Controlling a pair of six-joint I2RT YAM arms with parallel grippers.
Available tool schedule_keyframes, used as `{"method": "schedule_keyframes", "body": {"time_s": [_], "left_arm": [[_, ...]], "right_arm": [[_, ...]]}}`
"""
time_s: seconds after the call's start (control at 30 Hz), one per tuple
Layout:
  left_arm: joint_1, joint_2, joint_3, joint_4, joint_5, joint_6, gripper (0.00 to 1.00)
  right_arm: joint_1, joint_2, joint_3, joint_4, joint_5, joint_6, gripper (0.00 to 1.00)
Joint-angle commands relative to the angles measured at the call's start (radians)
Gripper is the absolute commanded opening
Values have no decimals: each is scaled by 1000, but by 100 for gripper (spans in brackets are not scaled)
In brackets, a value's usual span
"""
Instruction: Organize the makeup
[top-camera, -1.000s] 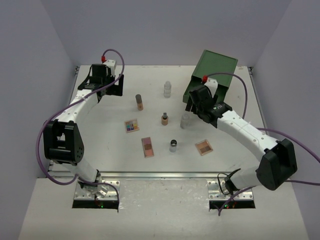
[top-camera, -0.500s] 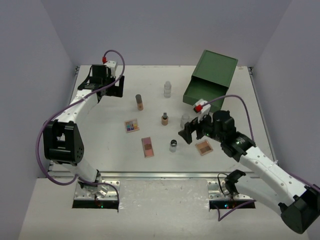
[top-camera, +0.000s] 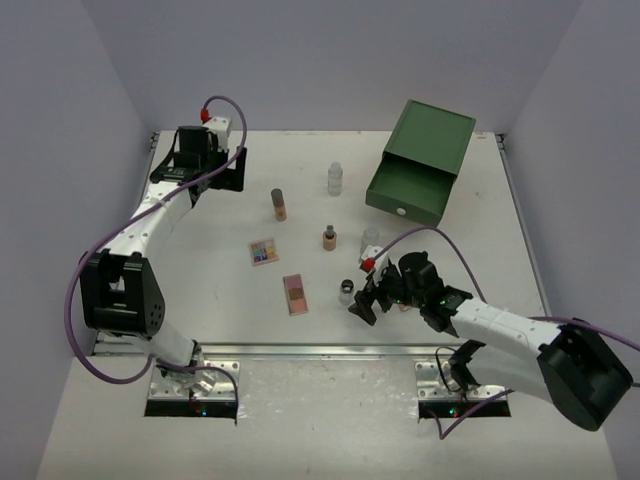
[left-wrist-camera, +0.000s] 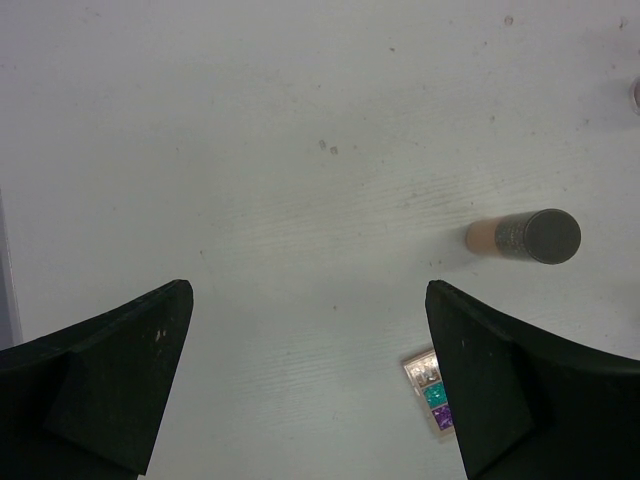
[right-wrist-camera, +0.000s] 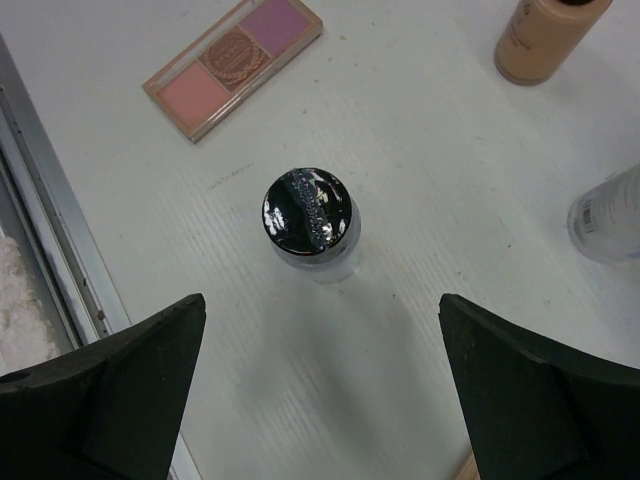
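Note:
The makeup is scattered over the white table (top-camera: 200, 280): a tan tube (top-camera: 279, 205), a clear bottle (top-camera: 335, 178), a small tan bottle (top-camera: 329, 238), a second clear bottle (top-camera: 371, 239), a multicolour palette (top-camera: 264, 251), a pink-brown palette (top-camera: 296, 293) and a small black-capped jar (top-camera: 346, 291). My right gripper (top-camera: 362, 301) is open and empty, just right of the jar; the jar (right-wrist-camera: 312, 222) lies ahead of its fingers (right-wrist-camera: 320, 310). My left gripper (top-camera: 205, 167) is open and empty at the far left; the tan tube (left-wrist-camera: 525, 236) lies beyond its fingers (left-wrist-camera: 308, 300).
The green drawer box (top-camera: 420, 160) stands at the back right with its drawer pulled out. The right wrist view shows the pink-brown palette (right-wrist-camera: 232, 65), the tan bottle (right-wrist-camera: 545, 35) and a clear bottle (right-wrist-camera: 610, 215). A metal rail (top-camera: 320, 349) runs along the table's near edge.
My right arm has swung from the green box toward the table's near edge and now sits low beside the black-capped jar. My left arm has barely moved.

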Motion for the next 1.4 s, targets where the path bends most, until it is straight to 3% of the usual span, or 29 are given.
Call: {"method": "schedule_keyframes", "body": {"time_s": [0.0, 0.2, 0.3, 0.4, 0.5, 0.57, 0.7, 0.8, 0.93, 1.03, 1.17, 1.37], "left_arm": [[2, -53, -18, 17, 2, 2, 100], [2, -59, -36, 15, -30, 16, 100], [2, -58, -45, 14, -36, 18, 100], [2, -54, -48, 15, -47, 21, 100], [2, -51, -50, 14, -52, 22, 100], [2, -52, -58, 14, -55, 22, 100], [2, -48, -60, 14, -57, 25, 100], [2, -46, -54, 14, -52, 26, 100], [2, -41, -39, 12, -41, 23, 100], [2, -38, -31, 8, -28, 14, 100], [2, -36, -22, 1, -22, 12, 100], [2, -50, -35, -5, -24, 15, 100]], "right_arm": [[21, 123, 17, 253, -31, -22, 96], [45, 243, 49, 369, 18, 5, 83], [48, 277, 83, 367, -9, 39, 70], [55, 291, 118, 316, -13, 44, 47], [56, 263, 124, 297, -14, 53, 35], [56, 217, 149, 228, -32, 35, 17], [56, 108, 339, -51, -101, 30, 1], [52, 55, 531, -244, -88, 91, 0], [6, 35, 839, -495, 74, 146, 0], [-100, 110, 1106, -728, 178, 200, 0], [-225, 226, 1324, -902, 293, 236, 0], [-250, 420, 1544, -1093, 586, 47, 0]]}}
